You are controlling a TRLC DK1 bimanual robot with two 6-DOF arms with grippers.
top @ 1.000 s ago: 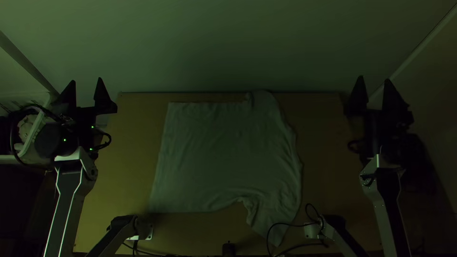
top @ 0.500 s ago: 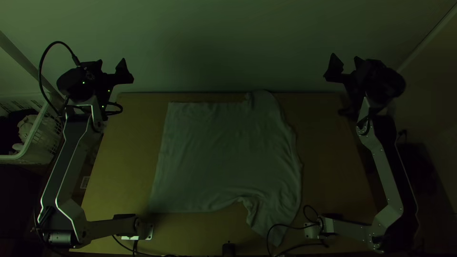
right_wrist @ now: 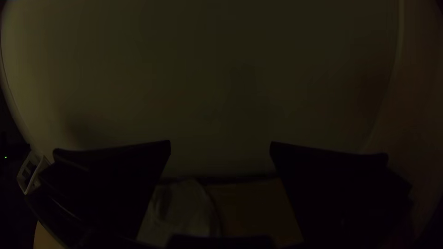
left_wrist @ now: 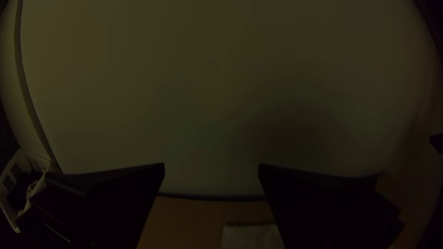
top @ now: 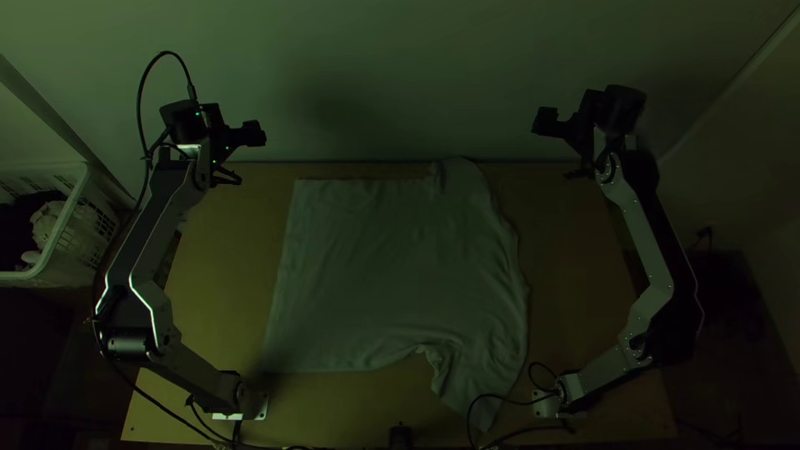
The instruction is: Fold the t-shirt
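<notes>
Table [top: 575, 292]: pale T-shirt [top: 392, 275] spread at centre, unmoved over the last second; straight edge at 9 o'clock, rumpled side at 3, sleeve [top: 475, 392] trailing to 5. Light poor; part at 1 o'clock is probably the other sleeve.

Both arms have swung inward. Left gripper [left_wrist: 211, 164] now at 10–11 o'clock of the cloth, right gripper [right_wrist: 220, 142] at 1–2, each with fingers apart, nothing held.

Judgement: approach under way, no fold made; lowering to the cloth should come next.
</notes>
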